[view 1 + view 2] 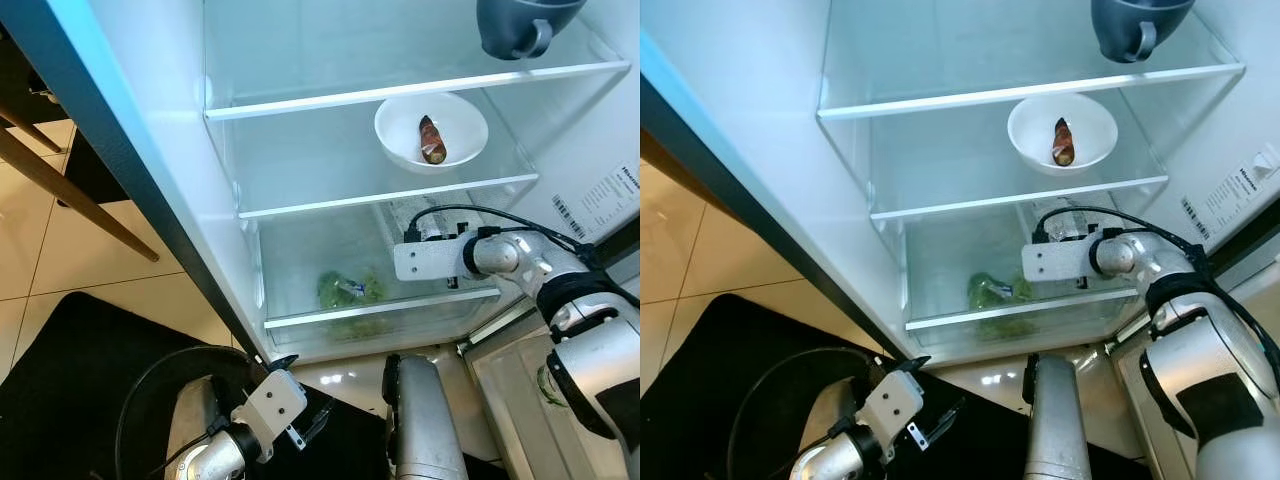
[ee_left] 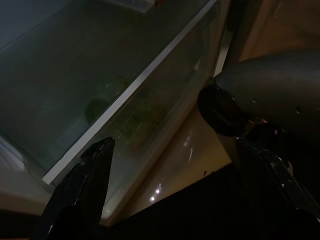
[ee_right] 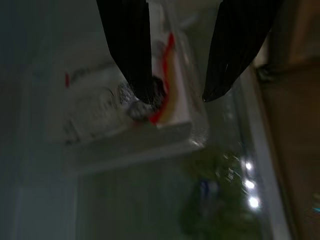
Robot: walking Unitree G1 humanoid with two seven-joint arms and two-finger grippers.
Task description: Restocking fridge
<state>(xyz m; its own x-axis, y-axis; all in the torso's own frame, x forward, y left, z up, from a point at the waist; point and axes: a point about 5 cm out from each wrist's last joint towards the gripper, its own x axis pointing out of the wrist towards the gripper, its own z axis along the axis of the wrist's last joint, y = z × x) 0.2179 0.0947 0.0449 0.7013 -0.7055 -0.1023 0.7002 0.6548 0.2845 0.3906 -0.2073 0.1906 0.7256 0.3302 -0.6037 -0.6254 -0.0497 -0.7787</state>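
Item in hand: a clear plastic packet (image 3: 150, 107) with a white, red-printed label is seen between the right gripper (image 3: 177, 97) fingers, at the back of the fridge's lowest compartment, just above the glass crisper cover (image 1: 380, 308).
Handling: it is judged light, thin-walled and slippery; a crushing squeeze is to be avoided, and hold is best taken across its stiff edge rather than the flat face.
Right fingers: they are spread narrowly around the packet's edge; whether contact is made cannot be told through the blur.
Nearby: a bag of greens (image 1: 350, 288) is seen under the cover, well clear of the packet.
Shelves above: a white bowl (image 1: 431, 130) holding a brown item is set on the middle shelf, a dark mug (image 1: 520, 25) on the top one.
Left gripper (image 2: 170, 165): it is held low outside the fridge, fingers wide, nothing between them.
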